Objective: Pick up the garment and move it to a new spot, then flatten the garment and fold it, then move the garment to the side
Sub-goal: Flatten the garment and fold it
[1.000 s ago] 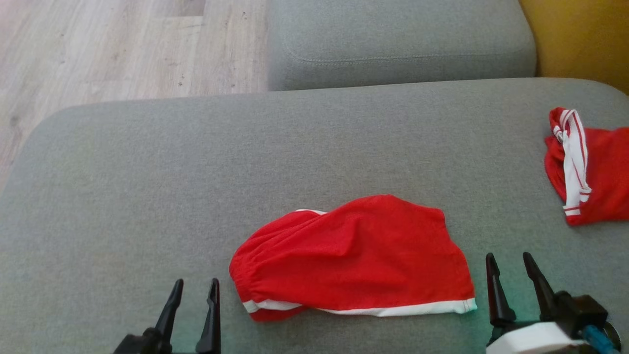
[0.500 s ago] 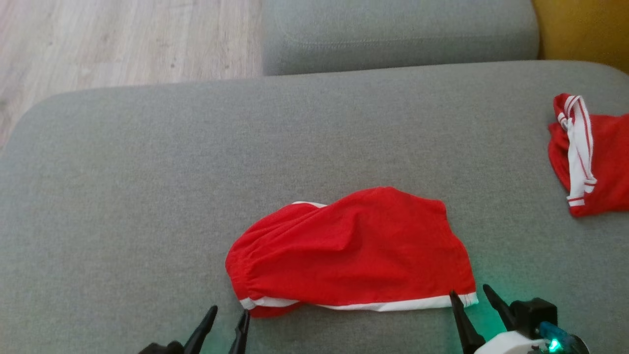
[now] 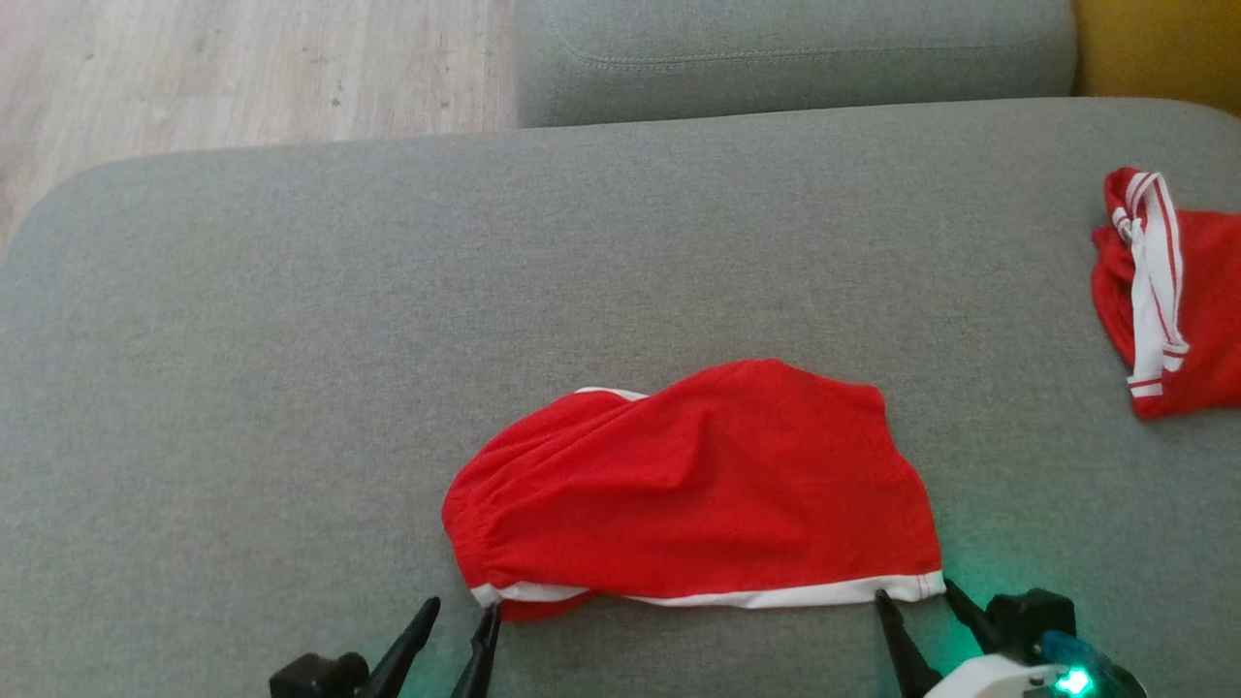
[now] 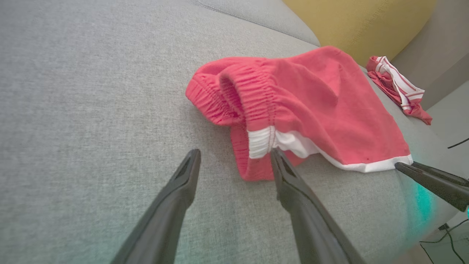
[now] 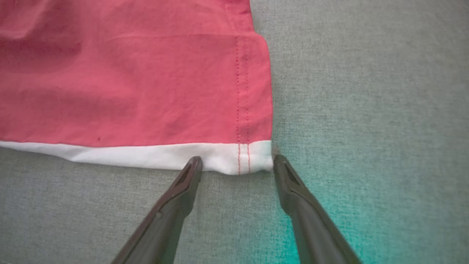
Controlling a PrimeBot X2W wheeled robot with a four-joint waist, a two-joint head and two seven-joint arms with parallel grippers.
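Observation:
A red garment (image 3: 698,485) with a white hem lies rumpled on the grey cushion (image 3: 291,339), near its front edge. My left gripper (image 3: 463,617) is open at the garment's near left corner, its fingertips just short of the elastic waistband (image 4: 253,91). In the left wrist view the left gripper (image 4: 234,156) has one tip at the white band. My right gripper (image 3: 913,596) is open at the near right corner. In the right wrist view the right gripper (image 5: 237,161) straddles the white hem corner (image 5: 242,157) without closing on it.
A second red garment with white stripes (image 3: 1163,291) lies at the cushion's right edge. A grey backrest cushion (image 3: 795,48) and a yellow one (image 3: 1154,44) stand at the far side. Wooden floor (image 3: 242,68) lies beyond the cushion's far left edge.
Both grippers have moved inward to the garment's near corners, the left to the waistband side, the right to the hem corner. The head camera has tilted down a little.

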